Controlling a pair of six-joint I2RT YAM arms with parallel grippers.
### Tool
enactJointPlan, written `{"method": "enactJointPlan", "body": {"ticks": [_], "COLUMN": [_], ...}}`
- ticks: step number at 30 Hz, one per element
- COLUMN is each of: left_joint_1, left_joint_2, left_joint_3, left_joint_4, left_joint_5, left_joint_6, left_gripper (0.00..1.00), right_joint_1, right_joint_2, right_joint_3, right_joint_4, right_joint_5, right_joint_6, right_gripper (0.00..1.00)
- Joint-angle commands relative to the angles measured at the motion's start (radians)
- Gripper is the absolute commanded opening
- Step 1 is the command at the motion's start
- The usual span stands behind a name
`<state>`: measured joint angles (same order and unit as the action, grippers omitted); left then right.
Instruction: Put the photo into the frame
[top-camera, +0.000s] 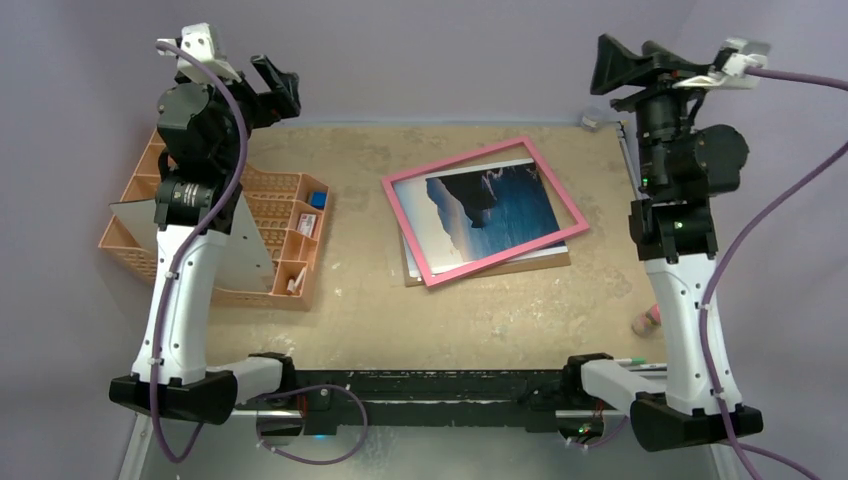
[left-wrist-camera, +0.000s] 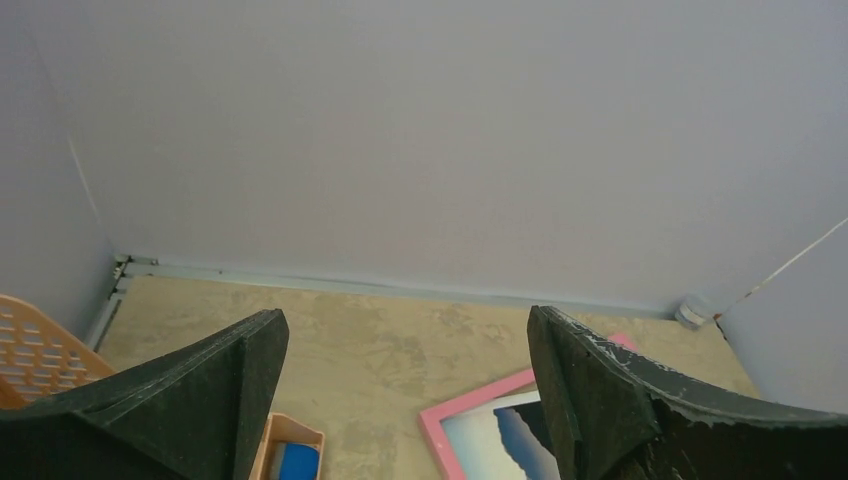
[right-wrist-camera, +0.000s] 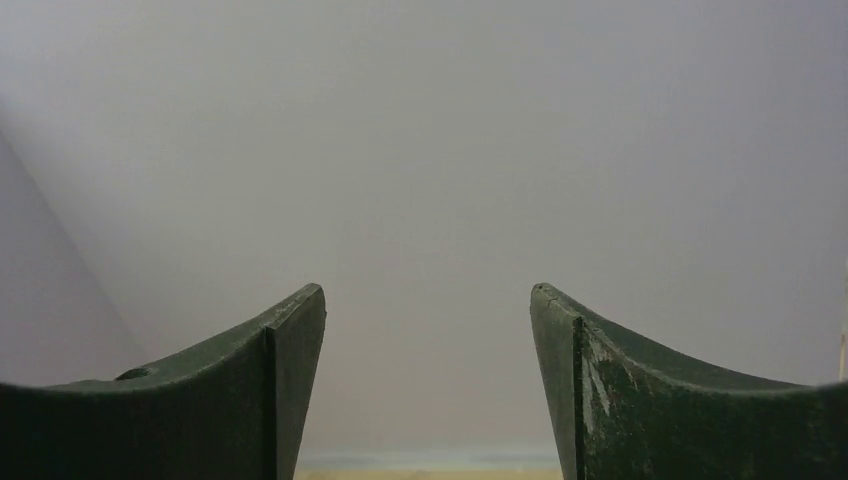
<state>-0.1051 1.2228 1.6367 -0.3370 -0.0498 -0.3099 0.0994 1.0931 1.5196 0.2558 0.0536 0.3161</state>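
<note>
Table (top-camera: 480, 320) centre-right: frame (top-camera: 407, 232) lies skewed across photo (top-camera: 495, 205), not squared to it.
Left gripper (left-wrist-camera: 405, 345) and right gripper (right-wrist-camera: 428, 300) hang raised, jaws apart, empty. Probable fault: a push at one corner pivots the frame, dragging or creasing the print beneath.

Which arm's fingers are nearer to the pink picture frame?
Right, seemingly. The right fingers hover just beyond the pink picture frame's far right corner; the left fingers hover farther off to its left, over by the orange tray.
</note>
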Motion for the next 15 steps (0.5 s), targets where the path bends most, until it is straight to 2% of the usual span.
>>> {"method": "enactJointPlan", "body": {"ticks": [1,8,15], "left_joint_1": [0.003,0.003,-0.011], "left_joint_2": [-0.031,-0.048,-0.011], "left_joint_3": [-0.043,-0.202,-0.338], "left_joint_4": [0.077,0.148,0.264], "left_joint_5": [0.07,0.131,0.279], "left_joint_6": [-0.041,-0.148,-0.264], "left_gripper": [0.95,0.99,0.98], "right_joint_1": [0.003,0.003,0.003], "right_joint_2": [0.016,0.153,0.259], "right_joint_3": [-0.025,0.058,-0.086], "right_joint_4": [-0.097,-0.463,-0.662], "right_joint_5": [-0.028,-0.05,-0.119], "right_joint_6": [0.055,0.05,0.038], "right_gripper": [0.78,0.76,0.8]}}
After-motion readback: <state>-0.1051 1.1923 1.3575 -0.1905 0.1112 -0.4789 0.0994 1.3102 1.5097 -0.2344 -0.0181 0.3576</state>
